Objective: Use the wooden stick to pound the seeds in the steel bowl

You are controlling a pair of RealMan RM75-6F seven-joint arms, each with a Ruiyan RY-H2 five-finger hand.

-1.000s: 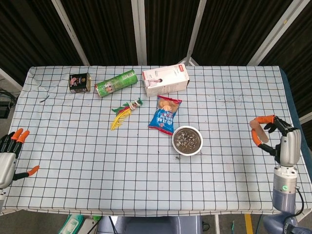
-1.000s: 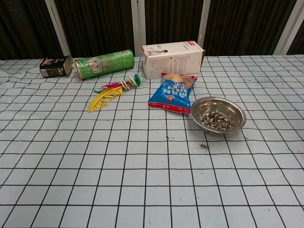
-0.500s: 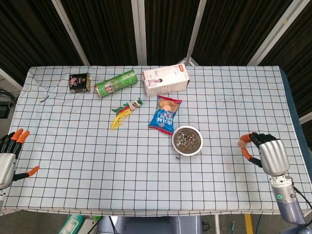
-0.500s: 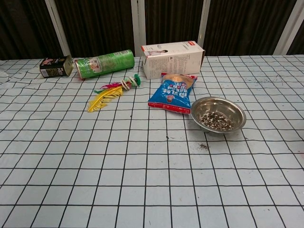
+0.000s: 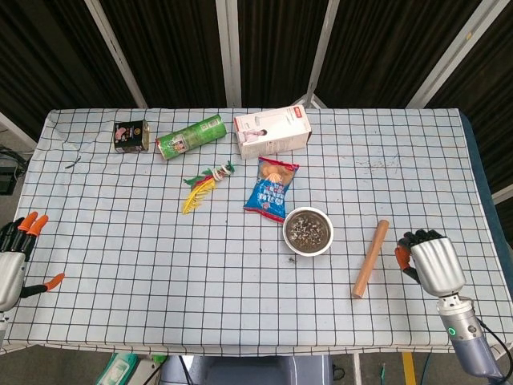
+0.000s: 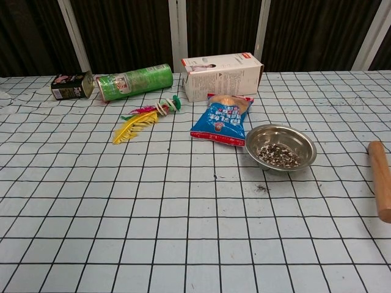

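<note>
- Wooden stick (image 5: 371,258): lies flat on the bench (image 5: 120,241), free of any hold. Its long axis runs near-to-far with a slight lean, the far end tipped toward the right edge.
- Steel bowl (image 5: 307,231): stands upright near the bench centre, with seeds (image 5: 307,230) inside and a few scattered just outside its near rim. The stick lies to its right, apart from it.
- Right hand (image 5: 427,258): at the near right bench edge, beside the stick but apart from it, holding nothing. Seen from the back with the fingers curled toward the stick; how far they are parted cannot be told.
- Left hand (image 5: 14,257): at the near left edge, fingers spread, empty, well apart from stick and bowl.
- Key relation: the stick lies to the left of the right hand, which is by far the nearer; judged the hand to make the pick, closing across the stick's short axis.
- Other stock: blue snack bag (image 5: 272,189), white carton (image 5: 272,133), green can (image 5: 189,137).
</note>
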